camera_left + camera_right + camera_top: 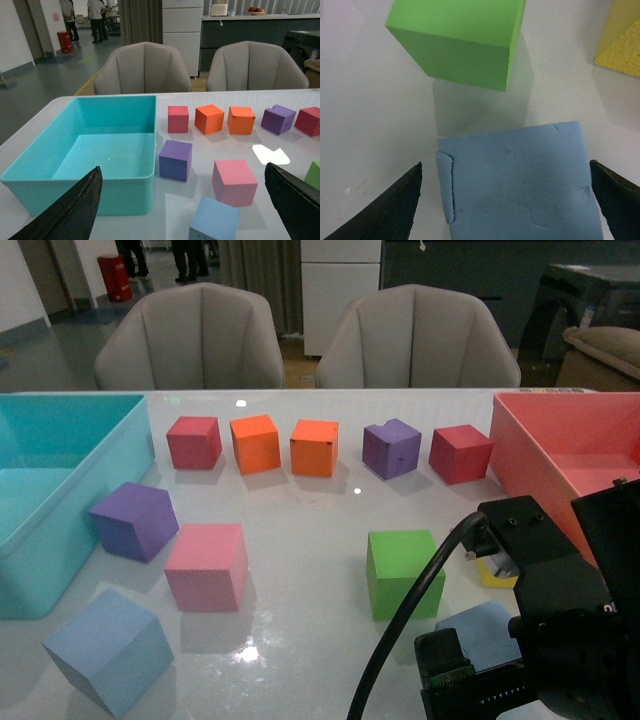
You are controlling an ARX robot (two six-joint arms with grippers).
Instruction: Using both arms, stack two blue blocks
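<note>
Step in hand, as we judge it: the right tool (pixel 504 170) grasping the right blue block (pixel 520 185). This block lies on the worktop (pixel 310 530) at near right, just nearer than the green block (pixel 457 40). The yellow block (pixel 620 45) is close by on its far right, and it touches neither. The right tool is wide open and empty, with one finger on each side of the block and clearance on the left only. We cannot tell whether the tips have reached block height. To do this well we would centre the block between the fingers, square them to two opposite flat faces, descend to mid-height and close gently, since foam probably yields. A skewed grip would likely tilt the block at placement. The right arm (pixel 560 630) hangs over the block, wrist pointing steeply down, cable looping on its left. The left blue block (pixel 105 650) sits at near left, apart from the pink block (pixel 207 565). The left tool (pixel 182 170) is likewise wide open and empty, held back on the near side, facing the teal bin (pixel 125 195) and the blocks.
</note>
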